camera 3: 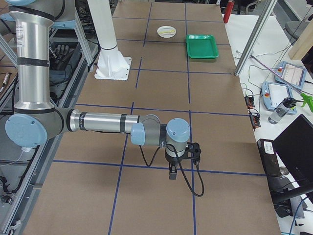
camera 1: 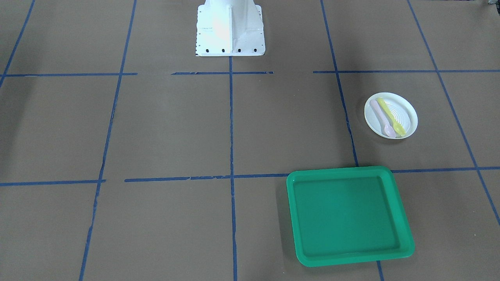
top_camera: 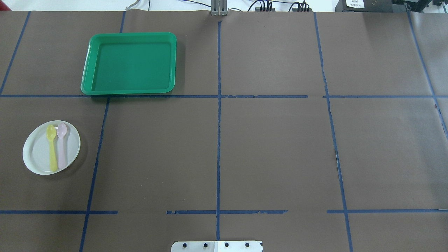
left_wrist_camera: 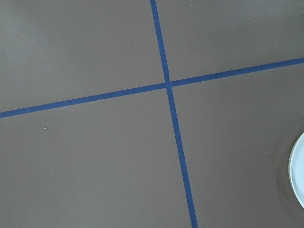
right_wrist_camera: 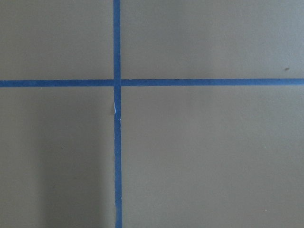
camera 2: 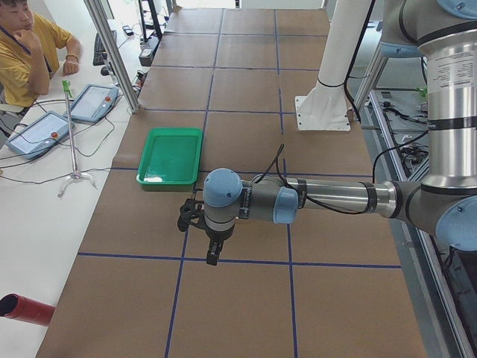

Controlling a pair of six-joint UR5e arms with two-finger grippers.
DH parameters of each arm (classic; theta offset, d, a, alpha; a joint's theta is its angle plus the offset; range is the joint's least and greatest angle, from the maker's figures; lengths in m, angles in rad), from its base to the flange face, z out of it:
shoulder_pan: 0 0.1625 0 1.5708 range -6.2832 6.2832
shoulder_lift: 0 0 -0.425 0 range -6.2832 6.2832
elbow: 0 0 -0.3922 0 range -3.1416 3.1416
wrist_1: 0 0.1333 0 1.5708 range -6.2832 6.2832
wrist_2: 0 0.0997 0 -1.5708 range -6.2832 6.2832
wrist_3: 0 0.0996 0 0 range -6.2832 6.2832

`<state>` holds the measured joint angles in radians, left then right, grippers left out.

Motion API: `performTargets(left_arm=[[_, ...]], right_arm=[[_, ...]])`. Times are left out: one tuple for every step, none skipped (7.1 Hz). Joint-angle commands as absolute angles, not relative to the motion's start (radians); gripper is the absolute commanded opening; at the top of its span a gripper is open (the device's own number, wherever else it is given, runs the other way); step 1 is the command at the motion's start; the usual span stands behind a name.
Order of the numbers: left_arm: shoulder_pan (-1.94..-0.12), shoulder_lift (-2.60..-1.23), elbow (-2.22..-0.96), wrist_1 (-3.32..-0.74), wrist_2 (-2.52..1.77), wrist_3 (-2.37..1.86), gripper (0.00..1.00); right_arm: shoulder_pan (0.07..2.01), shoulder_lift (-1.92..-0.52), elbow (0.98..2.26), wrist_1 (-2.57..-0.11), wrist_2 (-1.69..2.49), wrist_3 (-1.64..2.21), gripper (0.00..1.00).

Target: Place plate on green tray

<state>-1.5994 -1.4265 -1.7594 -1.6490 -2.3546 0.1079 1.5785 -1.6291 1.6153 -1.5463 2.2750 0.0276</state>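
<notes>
Overhead exterior: plate (top_camera: 35, 154) rests on the desk (top_camera: 245, 147) at near left, carrying a yellow spoon (top_camera: 52, 150) and a pink spoon (top_camera: 62, 147); green tray (top_camera: 129, 63) lies farther, slightly right, apart. By position, left fingers (camera 2: 214, 257) are judged nearer than right fingers (camera 3: 172, 174); neither holds the plate; opening of either cannot be told.

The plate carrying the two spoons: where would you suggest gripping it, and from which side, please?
I would pinch the thin rim of the plate at its bare left edge, from above: it lies flat, and the yellow spoon and pink spoon crowd its middle and right.
</notes>
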Motion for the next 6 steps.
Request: performTargets(left_arm=[[-1.468, -1.420, -1.753, -1.651, -2.375, 0.004, 1.00], [-1.386, -1.420, -1.749, -1.711, -2.375, -0.123, 1.00], [-1.326, -1.413, -1.737, -1.850, -2.370, -0.279, 1.00], [-1.236, -1.407, -1.715, -1.978, -2.364, -0.449, 1.00], [-1.173, -1.405, -1.688, -2.108, -2.353, -0.598, 1.00], [-1.108, -1.407, -1.648, -2.246, -2.286, -0.727, 1.00]], right_arm=[[1.578, -1.629, 1.615, -1.546, 2.275, 0.028, 1.00], [1.578, -1.629, 1.615, -1.548, 2.275, 0.028, 1.00], [1.578, -1.629, 1.615, -1.546, 2.275, 0.028, 1.00], [1.578, -1.629, 1.615, -1.546, 2.276, 0.028, 1.00], [1.578, -1.629, 1.615, -1.546, 2.275, 0.028, 1.00], [1.578, -1.629, 1.615, -1.546, 2.275, 0.028, 1.00]])
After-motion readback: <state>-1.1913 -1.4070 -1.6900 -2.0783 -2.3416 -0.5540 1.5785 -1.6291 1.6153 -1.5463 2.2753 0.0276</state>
